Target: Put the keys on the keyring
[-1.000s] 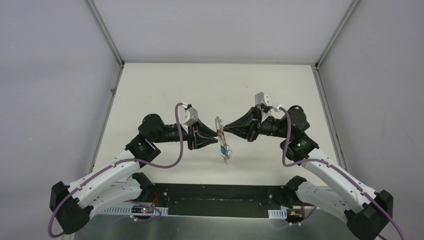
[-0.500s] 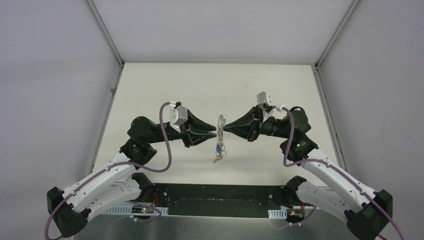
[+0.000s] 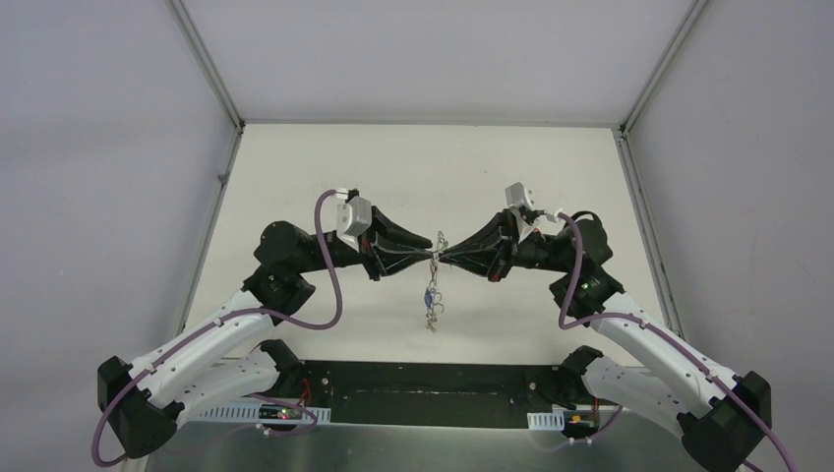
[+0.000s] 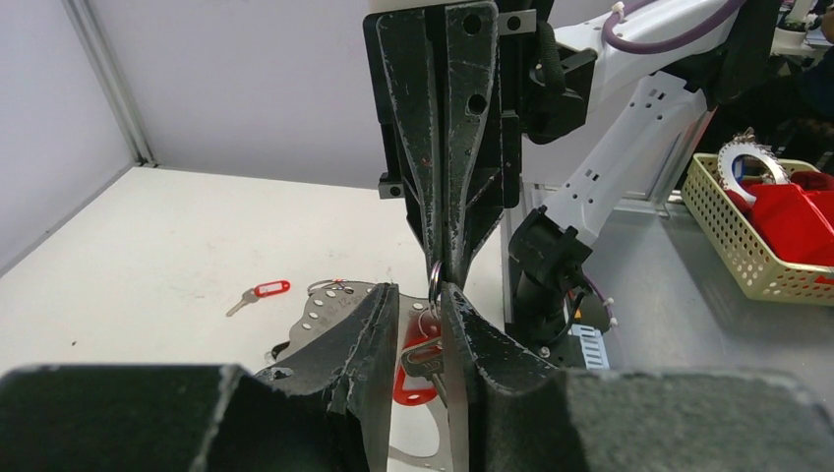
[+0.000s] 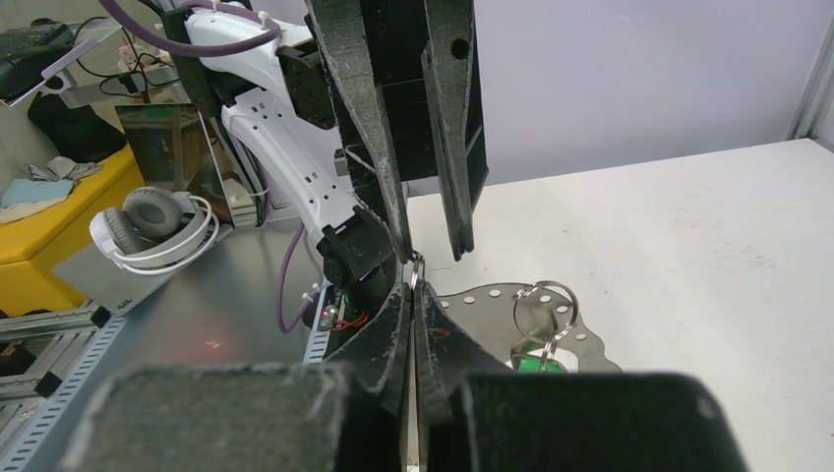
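Observation:
My right gripper (image 3: 440, 260) is shut on the keyring (image 4: 434, 279), a thin metal ring seen edge-on at its tips, also in the right wrist view (image 5: 417, 269). My left gripper (image 3: 432, 258) meets it tip to tip, jaws a little apart, with the ring against one finger (image 4: 470, 339). A bunch of keys (image 3: 430, 305), one blue-headed, hangs below the grippers. A red-headed key (image 4: 425, 366) shows between my left jaws. A green-headed key (image 5: 539, 365) hangs on a small ring (image 5: 540, 307). Another red-headed key (image 4: 260, 292) lies on the table.
A thin silvery perforated plate (image 4: 323, 307) shows behind the jaws, also in the right wrist view (image 5: 484, 297). White table (image 3: 325, 177) between grey walls. Off the table are a basket with red items (image 4: 762, 231) and headphones (image 5: 152, 228).
My left gripper has moved up to meet the right gripper's tips. The hanging keys have swung left and now hang straight down. The right gripper has barely moved.

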You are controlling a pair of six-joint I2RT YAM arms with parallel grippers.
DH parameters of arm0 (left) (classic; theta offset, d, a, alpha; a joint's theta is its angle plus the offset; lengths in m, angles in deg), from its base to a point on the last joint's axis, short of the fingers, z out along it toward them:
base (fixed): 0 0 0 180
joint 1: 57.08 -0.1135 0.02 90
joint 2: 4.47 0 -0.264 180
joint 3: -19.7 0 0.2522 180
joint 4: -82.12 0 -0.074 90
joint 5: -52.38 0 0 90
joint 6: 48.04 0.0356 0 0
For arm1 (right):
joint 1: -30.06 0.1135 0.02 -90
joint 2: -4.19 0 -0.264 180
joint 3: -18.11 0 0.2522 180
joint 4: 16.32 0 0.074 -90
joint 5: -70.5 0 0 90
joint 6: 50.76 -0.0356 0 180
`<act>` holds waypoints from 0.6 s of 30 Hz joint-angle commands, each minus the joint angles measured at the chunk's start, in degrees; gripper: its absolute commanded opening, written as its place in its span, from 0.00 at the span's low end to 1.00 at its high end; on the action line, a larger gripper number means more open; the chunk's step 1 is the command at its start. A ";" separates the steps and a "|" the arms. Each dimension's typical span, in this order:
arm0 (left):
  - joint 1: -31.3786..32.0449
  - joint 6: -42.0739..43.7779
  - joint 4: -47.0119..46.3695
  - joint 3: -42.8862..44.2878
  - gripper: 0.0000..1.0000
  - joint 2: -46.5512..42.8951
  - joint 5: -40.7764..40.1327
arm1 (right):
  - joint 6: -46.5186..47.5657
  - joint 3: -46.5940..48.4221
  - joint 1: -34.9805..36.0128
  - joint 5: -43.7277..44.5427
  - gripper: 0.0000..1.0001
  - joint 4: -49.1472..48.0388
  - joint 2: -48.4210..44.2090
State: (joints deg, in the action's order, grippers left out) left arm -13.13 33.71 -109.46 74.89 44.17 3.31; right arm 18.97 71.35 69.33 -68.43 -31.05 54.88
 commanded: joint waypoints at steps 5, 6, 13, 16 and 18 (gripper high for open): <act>0.48 -0.87 -3.08 1.88 0.25 1.19 1.35 | -0.96 0.84 0.13 -0.76 0.00 -5.35 -0.35; 0.55 -1.06 -3.05 1.88 0.25 1.38 1.77 | -0.98 0.78 0.11 -0.66 0.00 -5.35 -0.34; 0.78 -1.24 -2.53 2.00 0.24 2.52 2.70 | -1.10 0.86 0.15 -0.29 0.00 -5.35 -0.16; 1.02 -1.17 -2.52 2.37 0.21 3.17 3.08 | -1.14 0.86 0.16 -0.29 0.00 -5.35 0.00; 1.14 -1.11 -2.58 2.57 0.15 3.46 3.17 | -1.21 0.86 0.11 -0.29 0.00 -5.35 0.06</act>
State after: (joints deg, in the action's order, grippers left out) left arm -12.74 32.73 -109.70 74.96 47.08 4.79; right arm 18.49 71.35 69.33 -68.41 -31.07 55.21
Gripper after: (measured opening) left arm 0.196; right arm 0.007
